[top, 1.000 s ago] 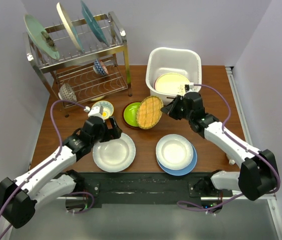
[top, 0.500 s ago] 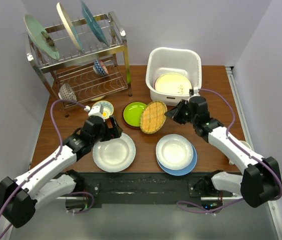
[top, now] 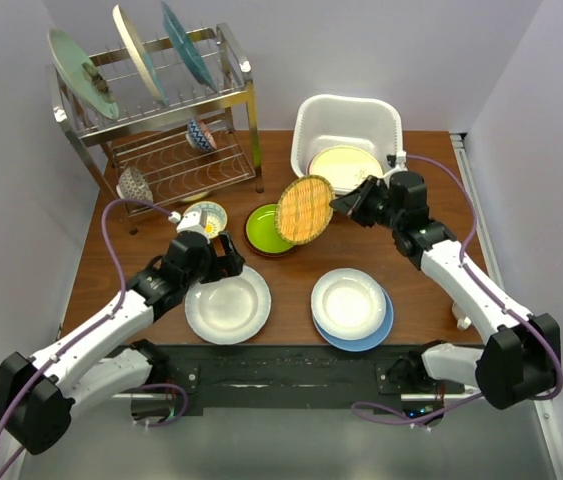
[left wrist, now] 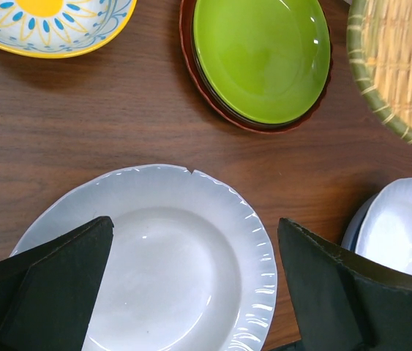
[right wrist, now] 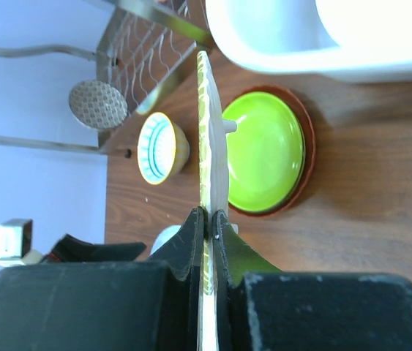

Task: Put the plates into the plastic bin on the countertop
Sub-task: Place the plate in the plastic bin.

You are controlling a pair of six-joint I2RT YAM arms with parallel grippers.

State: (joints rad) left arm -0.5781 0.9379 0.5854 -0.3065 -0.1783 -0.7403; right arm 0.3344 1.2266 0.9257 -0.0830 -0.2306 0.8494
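Starting at the far left, a wire rack (top: 161, 110) holds three plates (top: 81, 72) on edge along its top tier, not part of this step. Just in front sits a small patterned bowl (top: 205, 215), and beside it the left gripper (top: 223, 260) hangs low over a white plate (top: 228, 306); the wrist view shows its fingers (left wrist: 52, 285) spread wide, holding nothing. Next comes a green plate (top: 266, 228) stacked on a brown plate (left wrist: 186, 44), flat on the table (top: 291, 280). Just right of that the woven plate (top: 304, 210) is in the air, tilted partway, the right gripper (top: 349, 204) pinched shut on its rim, fingers (right wrist: 185, 245) pressed against either face. Behind and to the right stands the white bin (top: 349, 100), with a cream plate (top: 344, 168) already lying in it. Near the front right a second white plate (top: 349, 300) rests on a blue plate (top: 381, 330).

The step in hand looks like carrying the woven plate into the bin. To do it well, the plate's lower edge should clear the bin's near rim first; then it should come over the cream plate and be laid toward flat before release, so it nests rather than leans on a wall. With so small a bite on the rim, a slow, steady swing would lessen the chance of the plate pivoting in the grip.
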